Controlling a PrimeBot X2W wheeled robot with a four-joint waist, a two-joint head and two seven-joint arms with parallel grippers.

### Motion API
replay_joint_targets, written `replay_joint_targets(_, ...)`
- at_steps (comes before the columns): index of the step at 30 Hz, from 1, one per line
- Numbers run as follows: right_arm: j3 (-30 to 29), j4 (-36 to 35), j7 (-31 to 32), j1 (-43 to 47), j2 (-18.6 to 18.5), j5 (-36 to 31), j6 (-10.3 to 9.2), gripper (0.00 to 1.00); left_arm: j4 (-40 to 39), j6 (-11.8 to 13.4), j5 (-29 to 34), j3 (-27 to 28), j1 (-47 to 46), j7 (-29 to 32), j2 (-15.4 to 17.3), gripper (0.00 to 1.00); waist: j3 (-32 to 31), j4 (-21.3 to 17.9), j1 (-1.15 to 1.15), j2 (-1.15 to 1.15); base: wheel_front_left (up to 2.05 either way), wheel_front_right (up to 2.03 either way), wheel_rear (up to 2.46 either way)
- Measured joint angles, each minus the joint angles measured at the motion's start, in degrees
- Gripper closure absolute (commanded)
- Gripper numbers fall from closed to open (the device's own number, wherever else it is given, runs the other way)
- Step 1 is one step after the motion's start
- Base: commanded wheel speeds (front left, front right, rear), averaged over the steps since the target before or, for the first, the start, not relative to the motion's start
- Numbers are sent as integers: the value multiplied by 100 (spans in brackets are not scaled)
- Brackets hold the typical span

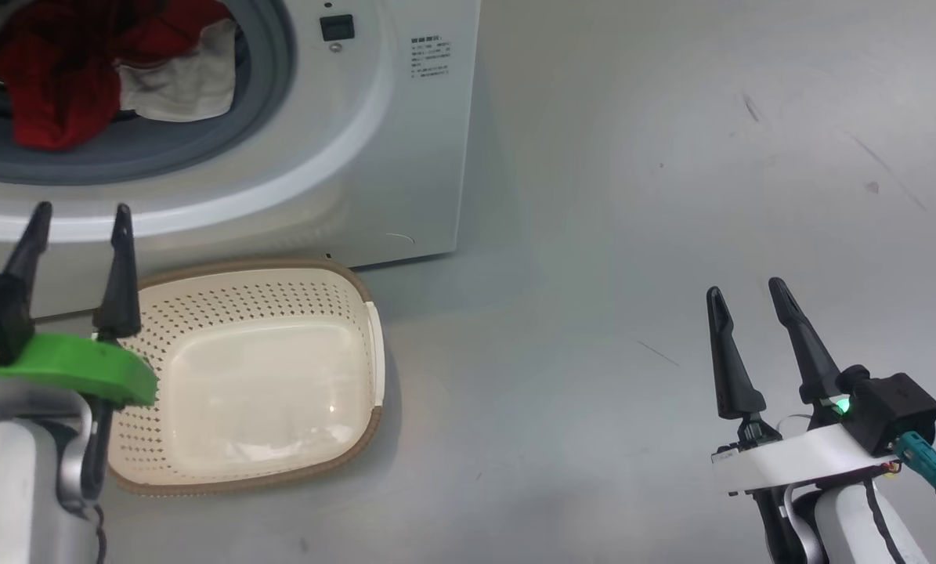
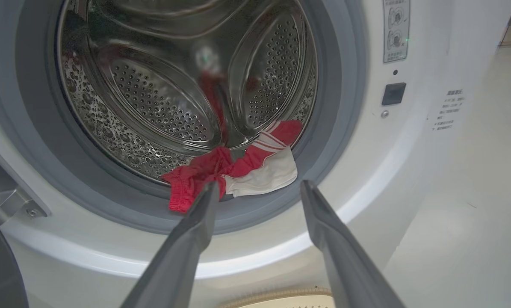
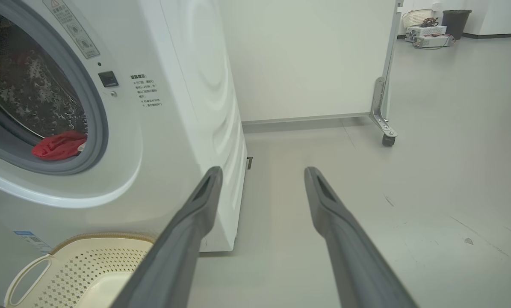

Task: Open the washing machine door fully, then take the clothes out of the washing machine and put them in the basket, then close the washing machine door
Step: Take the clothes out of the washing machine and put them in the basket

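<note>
Clothes (image 2: 221, 169) lie just beyond the tips of my left gripper (image 2: 259, 188), whose two fingers stand spread wide with nothing between them, pointed at the mouth of the washing machine (image 2: 409, 171). The red and white bundle hangs over the lower lip of the grey seal (image 2: 336, 107), half out of the steel drum (image 2: 165, 98). The opening is uncovered, so I judge the step in hand is the first reach for the garments. To do it well I should go in low over the seal and hold the fingers wide until they straddle the thickest red fold, then close on fabric alone and not nip the rubber. Lifting up and back before swinging should stop the trailing white panel snagging on the lip. My right gripper (image 1: 746, 313) is likewise spread and empty, well apart over bare floor (image 1: 671, 157). The basket (image 1: 201, 313) sits on the floor just in front of the machine, below my left gripper, with nothing in it
</note>
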Motion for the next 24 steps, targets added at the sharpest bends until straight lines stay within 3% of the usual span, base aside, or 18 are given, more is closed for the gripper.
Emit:
replay_joint_targets(7, 33, -49, 0, -254, 65, 0, 7, 0, 193, 212, -160, 399, -922, 542, 126, 0, 454, -334, 0, 0, 0, 0, 0)
replay_joint_targets(17, 104, -99, 0, -545, 168, 14, 7, 0, 900, 487, 83, 706, -1963, 1466, 1002, 0, 1065, -799, 0, 0, 0, 0, 0)
replay_joint_targets(24, 178, -55, 0, -692, 219, 71, 8, 0, 1360, 526, 242, 700, -2458, 1937, 1322, 0, 1409, -1114, 0, 0, 0, 0, 0)
